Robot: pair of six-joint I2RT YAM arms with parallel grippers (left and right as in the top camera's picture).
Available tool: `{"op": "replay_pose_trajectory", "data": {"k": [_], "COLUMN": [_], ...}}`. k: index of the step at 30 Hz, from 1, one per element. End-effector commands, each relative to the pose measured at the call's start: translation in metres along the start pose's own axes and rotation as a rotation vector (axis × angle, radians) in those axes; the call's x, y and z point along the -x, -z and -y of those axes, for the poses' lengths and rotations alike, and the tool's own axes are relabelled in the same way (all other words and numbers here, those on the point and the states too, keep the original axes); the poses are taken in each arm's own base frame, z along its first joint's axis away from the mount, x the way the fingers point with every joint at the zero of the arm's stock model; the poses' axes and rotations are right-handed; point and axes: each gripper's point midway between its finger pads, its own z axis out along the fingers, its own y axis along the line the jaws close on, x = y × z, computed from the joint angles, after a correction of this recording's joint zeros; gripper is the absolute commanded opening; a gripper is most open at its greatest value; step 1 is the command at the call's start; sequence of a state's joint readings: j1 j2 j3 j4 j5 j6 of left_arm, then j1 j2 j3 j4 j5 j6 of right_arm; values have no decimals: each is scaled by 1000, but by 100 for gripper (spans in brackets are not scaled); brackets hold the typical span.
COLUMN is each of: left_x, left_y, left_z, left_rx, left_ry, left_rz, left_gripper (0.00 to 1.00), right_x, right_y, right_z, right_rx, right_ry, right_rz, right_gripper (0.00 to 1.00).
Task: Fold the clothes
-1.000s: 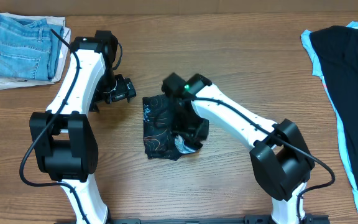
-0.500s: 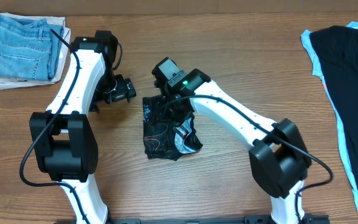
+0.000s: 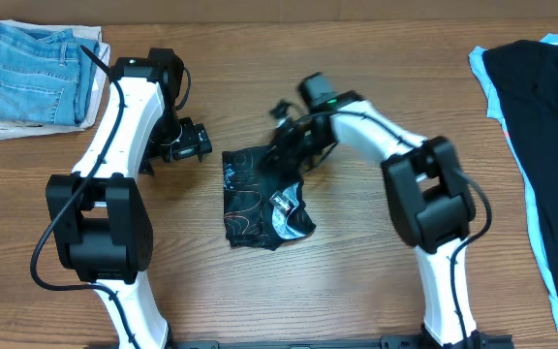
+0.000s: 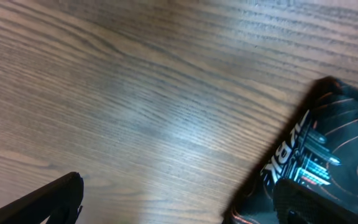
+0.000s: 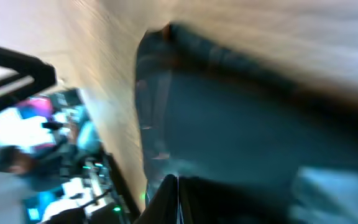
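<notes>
The clothes, a black shirt with thin orange lines and white logos, lie folded into a small bundle at the table's middle. My right gripper is at the bundle's upper right edge, its jaws pressed together on the dark fabric. In the blurred right wrist view the right gripper has the shirt filling the frame ahead of its tips. My left gripper stands open just left of the shirt's upper left corner. In the left wrist view the left gripper spans bare wood, with one finger over the shirt's corner.
Folded light-blue jeans rest on a white cloth at the back left. A black garment over a light-blue one lies spread along the right edge. Both arms' bases stand at the front edge.
My right arm has swung from lying over the shirt to its upper right edge, and its jaws have gone from part open to shut there. The left arm has not moved.
</notes>
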State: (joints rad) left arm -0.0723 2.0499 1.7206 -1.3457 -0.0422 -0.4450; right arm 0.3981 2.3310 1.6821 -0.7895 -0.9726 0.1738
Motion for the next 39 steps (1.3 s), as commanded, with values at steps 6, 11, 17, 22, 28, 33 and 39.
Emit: {"op": "replay_pose_trajectory", "data": {"k": [6,11,17,22,28,33,39], "left_x": [12,23,31,33,34,33,30], "left_y": [-1,-2,-4,-7,-7,-7,-7], "left_z": [-19,-49,-88,-115,-124,-123,-124], "left_rx": [12,54,46,40,32,34,38], "left_ry": [56,117,227,302,328,326,324], "left_rz": [23,35,22,5,0,-3,-17], "left_gripper": [100,100,100,100,100,100,100], "right_x": [-5,12,14,-2,-20,-23,-26], "right_y": [-7,21,61,50,2,-38,-65], "right_z": [7,-5,-68,-106,-119,-108,-67], "right_rx": [95,26,-26,32,78,24,-12], "right_ry": [-65,-83,22,80,135,74,-17], "right_rz": [-47,17,91,51,-27,-39,-87], "right_gripper": [4,4,6,11,11,11,11]}}
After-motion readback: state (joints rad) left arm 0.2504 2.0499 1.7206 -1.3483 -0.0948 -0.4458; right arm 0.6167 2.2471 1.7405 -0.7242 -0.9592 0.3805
